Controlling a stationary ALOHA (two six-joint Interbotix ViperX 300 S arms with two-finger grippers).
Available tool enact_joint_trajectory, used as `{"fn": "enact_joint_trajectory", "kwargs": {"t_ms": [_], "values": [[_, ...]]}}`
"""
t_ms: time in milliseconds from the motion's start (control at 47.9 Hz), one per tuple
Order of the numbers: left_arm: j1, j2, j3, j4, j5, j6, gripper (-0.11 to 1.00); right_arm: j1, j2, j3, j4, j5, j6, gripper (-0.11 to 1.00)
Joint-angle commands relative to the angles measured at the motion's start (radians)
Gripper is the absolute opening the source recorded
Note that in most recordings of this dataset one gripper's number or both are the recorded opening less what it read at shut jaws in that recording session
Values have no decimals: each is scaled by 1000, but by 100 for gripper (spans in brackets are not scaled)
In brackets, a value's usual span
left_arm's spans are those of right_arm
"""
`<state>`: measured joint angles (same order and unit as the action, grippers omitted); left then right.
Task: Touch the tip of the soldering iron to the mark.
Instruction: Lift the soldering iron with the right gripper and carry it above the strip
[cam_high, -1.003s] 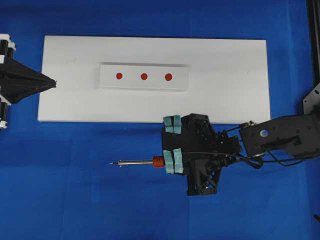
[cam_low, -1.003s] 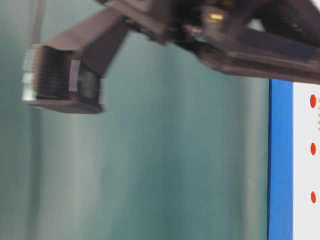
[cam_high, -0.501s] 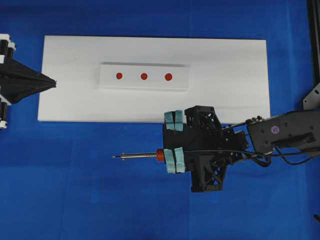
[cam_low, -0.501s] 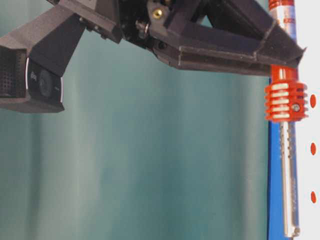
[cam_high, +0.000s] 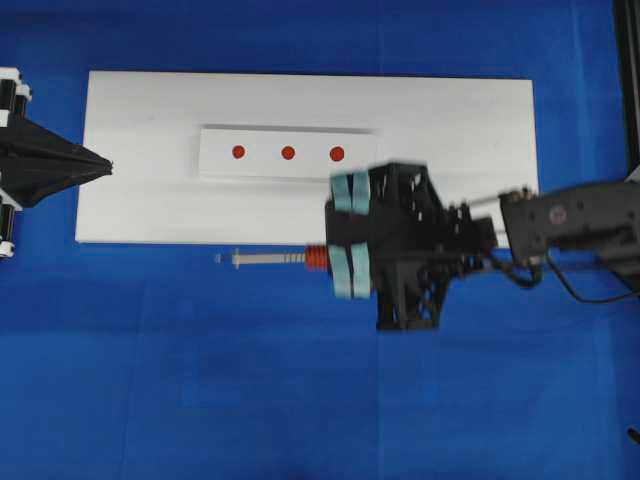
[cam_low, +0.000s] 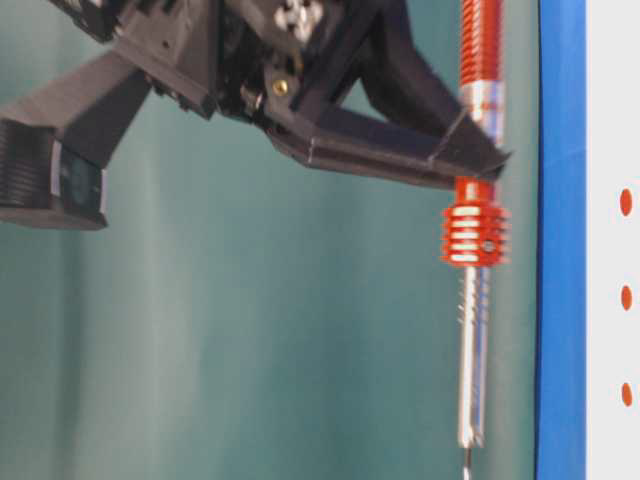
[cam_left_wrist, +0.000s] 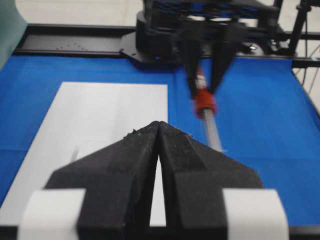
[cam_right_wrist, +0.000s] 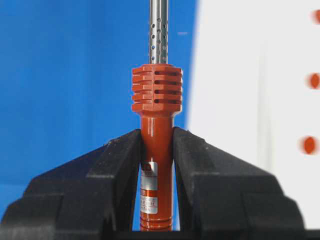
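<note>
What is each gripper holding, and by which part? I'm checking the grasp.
The right gripper clamps the soldering iron by its red-orange handle, below the ribbed collar. The left gripper is shut on nothing.

Red-orange soldering iron (cam_right_wrist: 156, 107) handle, silver shaft; white board (cam_high: 460, 130), red dots (cam_high: 288, 153); blue cloth (cam_high: 200, 380).

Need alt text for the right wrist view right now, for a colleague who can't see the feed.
The right gripper has its black jaws closed on the red-orange handle of the soldering iron, whose perforated silver shaft runs up out of frame over the blue table cover. To the right lies the white board with three blurred red marks.
</note>
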<state>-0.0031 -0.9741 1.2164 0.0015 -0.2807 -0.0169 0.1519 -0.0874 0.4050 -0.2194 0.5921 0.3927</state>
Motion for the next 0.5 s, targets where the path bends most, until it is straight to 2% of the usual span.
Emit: {"fn": "enact_joint_trajectory", "kwargs": {"t_ms": [0,480], "values": [[-2,3,-11,0,-9,0,0,-38,-32,-9,-5,17,-32,7],[-2,3,-12,2,-9,0,0,-268,-37,-23,3,26,-276,7]]}}
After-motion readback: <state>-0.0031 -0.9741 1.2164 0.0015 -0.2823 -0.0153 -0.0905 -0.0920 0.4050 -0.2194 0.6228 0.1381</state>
